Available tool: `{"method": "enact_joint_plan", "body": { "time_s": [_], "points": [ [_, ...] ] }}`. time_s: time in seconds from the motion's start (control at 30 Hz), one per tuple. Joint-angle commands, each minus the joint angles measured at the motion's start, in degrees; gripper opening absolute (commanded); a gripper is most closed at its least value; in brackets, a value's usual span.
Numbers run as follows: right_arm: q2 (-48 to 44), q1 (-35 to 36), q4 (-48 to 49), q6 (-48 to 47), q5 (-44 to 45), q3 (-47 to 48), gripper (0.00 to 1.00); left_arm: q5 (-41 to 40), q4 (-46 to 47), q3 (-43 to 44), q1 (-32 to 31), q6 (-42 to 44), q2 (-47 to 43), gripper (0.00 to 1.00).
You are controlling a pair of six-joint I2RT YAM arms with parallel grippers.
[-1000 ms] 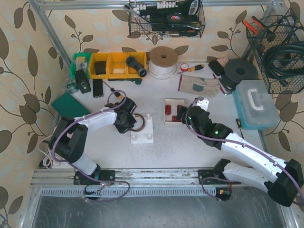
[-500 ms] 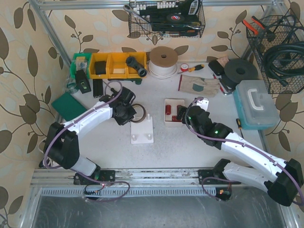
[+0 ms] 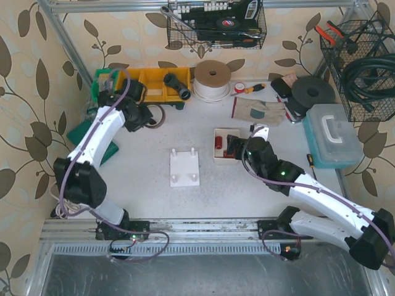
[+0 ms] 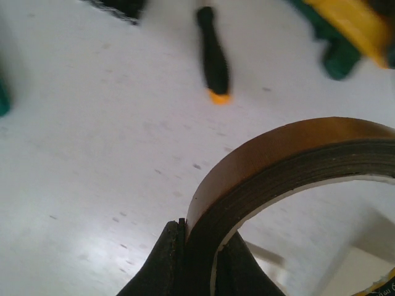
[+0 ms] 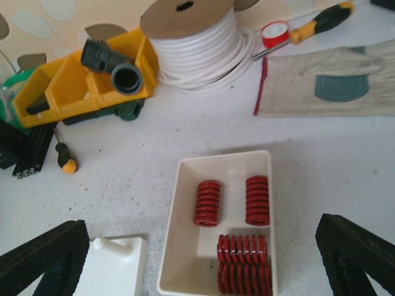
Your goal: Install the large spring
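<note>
A cream tray (image 3: 217, 147) (image 5: 185, 240) holds several red springs. Two slimmer ones (image 5: 207, 202) lie at its far end and two wider ones (image 5: 244, 248) at its near end. My right gripper (image 3: 238, 148) (image 5: 202, 246) hangs open above the tray, its fingers (image 5: 46, 259) wide apart and holding nothing. The white base plate (image 3: 185, 168) (image 5: 117, 265) with four upright pegs lies left of the tray. My left gripper (image 3: 143, 117) (image 4: 200, 246) is shut on the rim of a brown tape roll (image 3: 155, 115) (image 4: 278, 160), far left near the yellow bins.
Yellow bins (image 3: 151, 83) with a black pipe fitting (image 5: 114, 65) and a white cord spool (image 3: 212, 80) stand at the back. A small screwdriver (image 5: 65, 157) lies near the bins. Work gloves (image 3: 259, 111), a blue case (image 3: 333, 135) and a green pad (image 3: 91, 137) lie around.
My left arm carried the tape roll from the white base plate up and left to near the yellow bins. My right gripper stayed nearly still over the tray.
</note>
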Motion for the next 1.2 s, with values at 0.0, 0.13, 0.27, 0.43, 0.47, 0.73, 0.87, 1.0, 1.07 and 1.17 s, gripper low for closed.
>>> {"method": "enact_joint_plan", "body": {
  "time_s": [0.0, 0.13, 0.27, 0.43, 0.47, 0.73, 0.87, 1.0, 1.07, 1.17],
  "points": [
    [-3.5, 0.1, -0.5, 0.6, 6.3, -2.0, 0.99, 0.8, -2.6, 0.8, 4.9, 8.6, 6.7, 0.0],
    [-4.7, -0.2, 7.1, -3.1, 0.1, -5.1, 0.99, 0.4, -1.9, 3.1, 6.7, 11.8, 13.5, 0.0],
    [1.1, -1.4, 3.9, -4.0, -5.6, -0.6, 0.99, -0.5, -0.8, 4.2, 7.4, 13.3, 18.6, 0.0],
    [10.6, -1.7, 0.7, -6.9, -13.8, 6.4, 1.0, 0.4, 2.5, 1.8, 9.9, 13.3, 21.3, 0.0],
    [11.8, -1.7, 0.7, -7.3, -14.8, 7.1, 1.0, 0.6, 3.0, 1.9, 10.3, 13.3, 21.8, 0.0],
    [13.1, -2.0, -0.6, -6.6, -13.9, 7.8, 1.0, 3.2, 2.9, 2.7, 14.1, 13.6, 26.7, 0.0],
    [13.3, -2.5, -1.8, -5.1, -13.6, 7.9, 1.0, 4.3, 4.7, 0.8, 16.2, 13.7, 27.1, 0.0],
    [13.5, -4.0, -2.1, -4.4, -14.3, 7.9, 1.0, 5.7, 3.7, 2.5, 17.1, 14.1, 28.9, 0.0],
    [13.4, -4.2, -2.2, -4.2, -14.3, 7.8, 1.0, 6.2, 3.3, 3.0, 17.3, 14.0, 28.9, 0.0],
    [13.2, -4.4, -2.1, -4.0, -14.5, 7.6, 1.0, 6.5, 2.5, 3.2, 17.4, 13.9, 28.3, 0.0]
  ]
}}
